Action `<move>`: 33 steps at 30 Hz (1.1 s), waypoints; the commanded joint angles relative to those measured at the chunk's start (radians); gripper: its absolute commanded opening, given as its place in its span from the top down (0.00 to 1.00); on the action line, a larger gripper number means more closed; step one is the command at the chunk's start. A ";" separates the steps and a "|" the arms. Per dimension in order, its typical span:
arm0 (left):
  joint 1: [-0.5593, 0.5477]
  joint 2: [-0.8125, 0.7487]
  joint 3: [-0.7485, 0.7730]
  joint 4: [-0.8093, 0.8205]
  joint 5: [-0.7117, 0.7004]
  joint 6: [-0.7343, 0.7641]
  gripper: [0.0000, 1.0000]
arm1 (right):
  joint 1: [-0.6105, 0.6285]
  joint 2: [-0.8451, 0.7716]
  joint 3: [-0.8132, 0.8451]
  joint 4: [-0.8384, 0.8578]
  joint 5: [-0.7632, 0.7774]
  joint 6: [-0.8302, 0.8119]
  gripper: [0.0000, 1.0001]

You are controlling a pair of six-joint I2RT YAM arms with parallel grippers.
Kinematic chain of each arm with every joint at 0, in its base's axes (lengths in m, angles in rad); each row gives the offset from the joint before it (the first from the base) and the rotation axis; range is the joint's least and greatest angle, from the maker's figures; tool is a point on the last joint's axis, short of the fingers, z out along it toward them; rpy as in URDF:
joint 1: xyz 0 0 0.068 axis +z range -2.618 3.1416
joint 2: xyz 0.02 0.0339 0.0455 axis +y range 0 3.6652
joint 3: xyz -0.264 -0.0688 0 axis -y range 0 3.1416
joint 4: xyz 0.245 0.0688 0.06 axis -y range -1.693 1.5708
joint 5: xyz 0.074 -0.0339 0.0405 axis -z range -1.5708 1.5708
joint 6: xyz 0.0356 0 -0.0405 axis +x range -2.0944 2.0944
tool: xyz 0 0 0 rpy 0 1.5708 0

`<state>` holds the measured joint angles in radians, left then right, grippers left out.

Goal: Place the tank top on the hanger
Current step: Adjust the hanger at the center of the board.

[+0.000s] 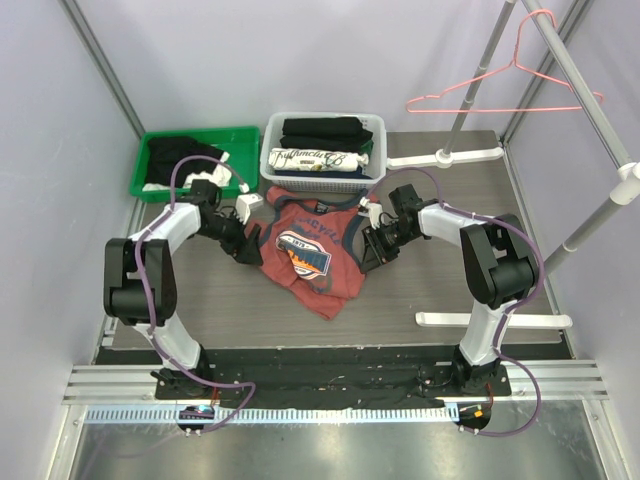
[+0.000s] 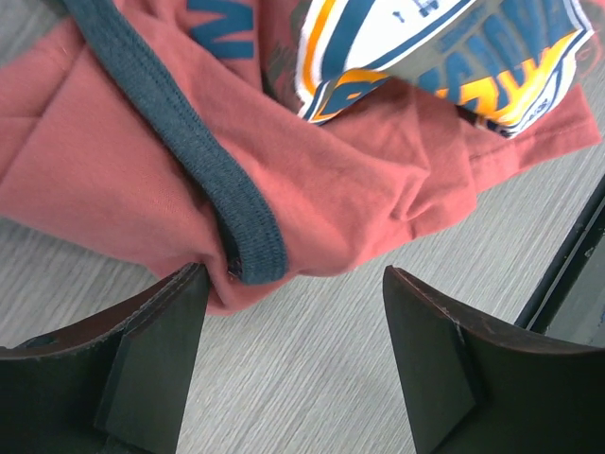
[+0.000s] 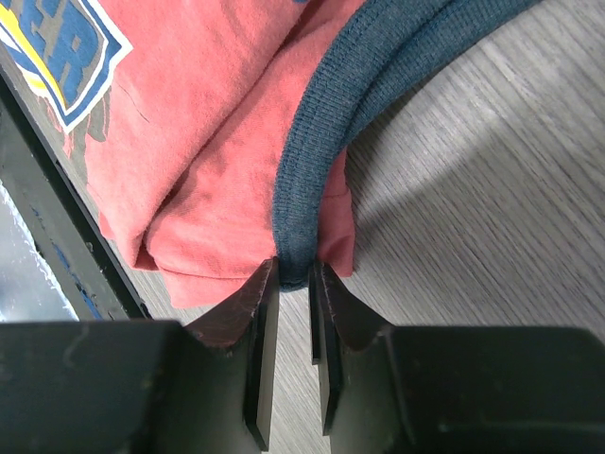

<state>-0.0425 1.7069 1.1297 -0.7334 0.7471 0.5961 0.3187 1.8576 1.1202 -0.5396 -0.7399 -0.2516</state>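
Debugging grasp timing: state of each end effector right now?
Left end effector: open, holding nothing.
Right end effector: closed on the navy trim of the rust-red tank top.

Green bin (image 1: 142, 165), white basket (image 1: 322, 117), garment rack (image 1: 578, 85)

I see two matching arms in the overhead view, the left arm (image 1: 150, 275) at lower left and the right arm (image 1: 492, 262) at lower right. Each has white tubular links joined by chunky black joint housings. A purple cable (image 1: 527, 262) loops along each arm down to the black base strip (image 1: 330, 385) near the bottom edge. In the wrist views, the left gripper (image 2: 293, 284) and right gripper (image 3: 295, 270) have dark, matte, wedge-shaped fingers with scuffed edges. Their inner faces look brownish, possibly rubber pads.
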 commanded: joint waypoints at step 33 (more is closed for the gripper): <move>0.006 -0.061 -0.053 0.078 0.061 -0.009 0.35 | 0.003 -0.026 0.009 0.006 -0.012 -0.005 0.78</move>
<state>-0.0422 1.6417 1.0470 -0.6224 0.7753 0.5472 0.3191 1.8576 1.1202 -0.5396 -0.7399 -0.2516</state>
